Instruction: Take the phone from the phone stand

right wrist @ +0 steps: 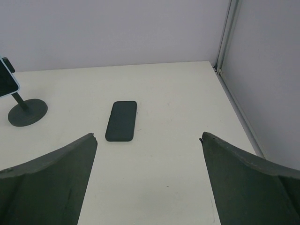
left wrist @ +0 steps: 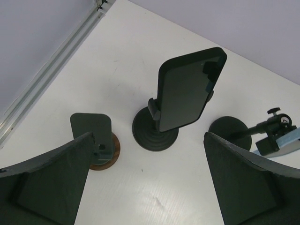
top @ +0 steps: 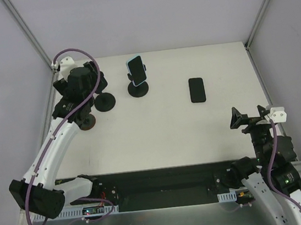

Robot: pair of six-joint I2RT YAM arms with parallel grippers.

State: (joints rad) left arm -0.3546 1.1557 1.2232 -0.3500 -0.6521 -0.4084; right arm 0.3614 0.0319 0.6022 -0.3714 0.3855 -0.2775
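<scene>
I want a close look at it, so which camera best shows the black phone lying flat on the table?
The right wrist view: the black phone sits large, whole and unobstructed there. The top external view also shows the phone whole, but small. The left wrist view does not show it.

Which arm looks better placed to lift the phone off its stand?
Left. The left gripper, open, hangs right in front of the dark phone clamped in its stand. The right gripper, also open, sits back near its own base, far away.
</scene>
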